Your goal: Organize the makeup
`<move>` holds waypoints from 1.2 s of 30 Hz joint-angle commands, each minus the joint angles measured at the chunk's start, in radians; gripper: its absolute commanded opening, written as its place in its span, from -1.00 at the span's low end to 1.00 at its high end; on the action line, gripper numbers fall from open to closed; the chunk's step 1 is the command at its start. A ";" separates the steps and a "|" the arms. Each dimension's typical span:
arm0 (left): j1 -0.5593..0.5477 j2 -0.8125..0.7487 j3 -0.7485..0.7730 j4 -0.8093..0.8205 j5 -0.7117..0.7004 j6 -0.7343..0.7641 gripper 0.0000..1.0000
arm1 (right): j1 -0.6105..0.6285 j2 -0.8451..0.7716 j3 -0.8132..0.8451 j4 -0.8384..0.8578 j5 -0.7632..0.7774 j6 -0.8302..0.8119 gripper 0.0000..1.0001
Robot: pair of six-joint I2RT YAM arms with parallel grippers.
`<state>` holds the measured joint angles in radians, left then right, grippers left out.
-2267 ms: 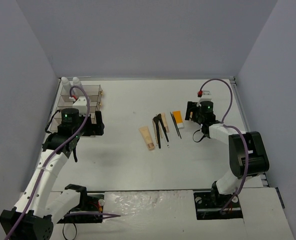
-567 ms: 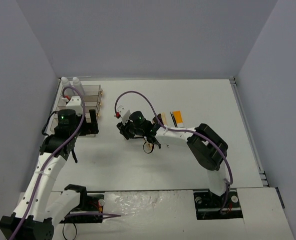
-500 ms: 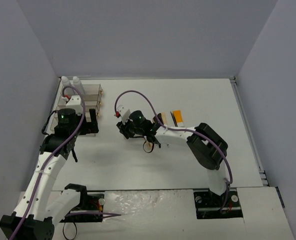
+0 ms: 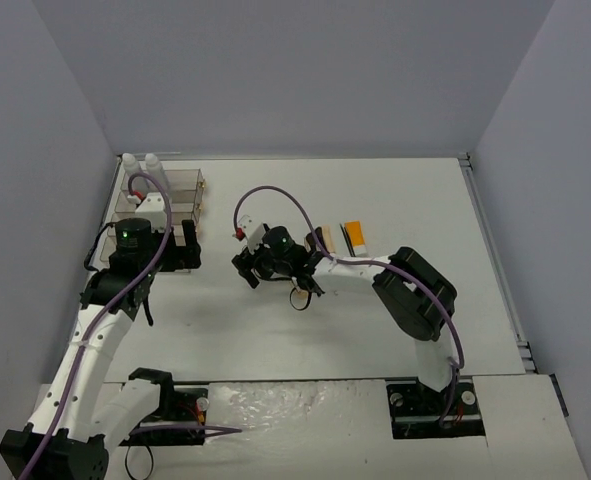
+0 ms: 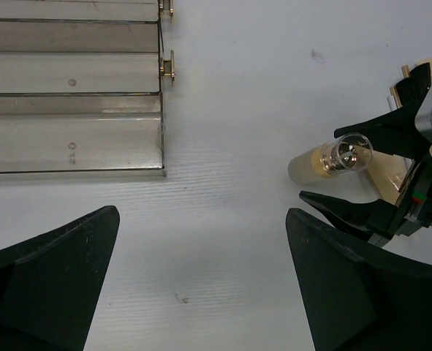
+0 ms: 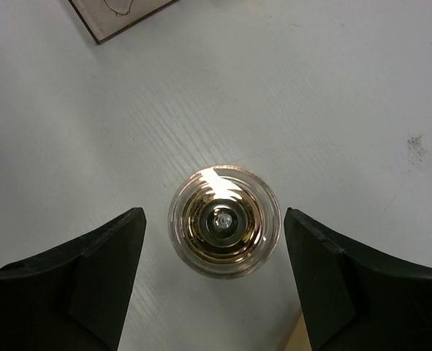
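Reference landmark: the clear drawer box, far left of the table.

1. Two white bottles stand at the far edge of the drawer box, touching or just behind it. The pictures do not show which.
2. The left gripper hovers just off the near edge of the drawer box, beside its lowest tier. Its fingers are spread fully and hold nothing.
3. The glass vial is on the bare table to the right of the drawer box, well apart from it. Seen end-on from the right wrist, it appears to be standing upright.
4. The right gripper is directly over the vial. Its fingers are spread to either side, with a clear gap between each one and the glass, so nothing is pinched.
5. Farther right of the drawer box lie a beige tube and an orange tube. The right arm covers the table near them, but thin dark sticks, probably brushes, can be made out just left of the orange tube.

Handling assessment, vial: it is probably light, rigid and smooth-walled, so it is likely to slip and could break under a hard squeeze or a fall. The narrow base suggests a sideways nudge would tip it. The recommended hold is across the round body at about mid-height, fingers square to it, with moderate pressure.
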<state>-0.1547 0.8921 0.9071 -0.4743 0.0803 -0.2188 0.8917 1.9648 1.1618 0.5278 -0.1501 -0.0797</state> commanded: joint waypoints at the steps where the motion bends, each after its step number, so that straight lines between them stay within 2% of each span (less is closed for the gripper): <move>1: 0.004 -0.007 0.019 0.068 0.038 0.001 0.94 | 0.004 -0.147 -0.007 0.055 -0.019 0.005 0.52; 4: 0.004 -0.009 0.019 0.079 0.055 0.007 0.94 | 0.003 -0.230 -0.045 0.019 -0.008 0.012 0.61; 5: 0.002 -0.008 0.019 0.084 0.067 0.009 0.94 | 0.003 -0.265 -0.063 0.004 0.000 0.014 0.68; 6: -0.001 -0.004 0.019 0.086 0.077 0.013 0.94 | 0.003 -0.303 -0.082 -0.006 0.009 0.014 0.89; 8: -0.017 0.007 0.024 0.086 0.076 0.022 0.94 | 0.003 -0.367 -0.115 -0.055 0.039 0.015 0.99; 13: -0.077 0.062 0.055 0.095 0.059 0.007 0.94 | 0.001 -0.622 -0.236 -0.140 0.176 0.031 1.00; 21: -0.279 0.137 0.102 0.125 -0.090 -0.087 0.94 | -0.026 -1.017 -0.371 -0.320 0.485 0.113 1.00; 25: -0.358 0.213 0.092 0.179 -0.154 -0.110 0.94 | -0.034 -1.211 -0.420 -0.384 0.537 0.131 1.00; 29: -0.403 0.298 0.067 0.267 -0.187 -0.130 0.94 | -0.034 -1.325 -0.440 -0.443 0.562 0.148 1.00; 36: -0.445 0.416 0.060 0.370 -0.231 -0.139 0.92 | -0.034 -1.381 -0.465 -0.459 0.568 0.163 1.00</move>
<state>-0.5781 1.2740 0.9382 -0.2403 -0.0906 -0.3332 0.8581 0.5830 0.7112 0.0498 0.3776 0.0616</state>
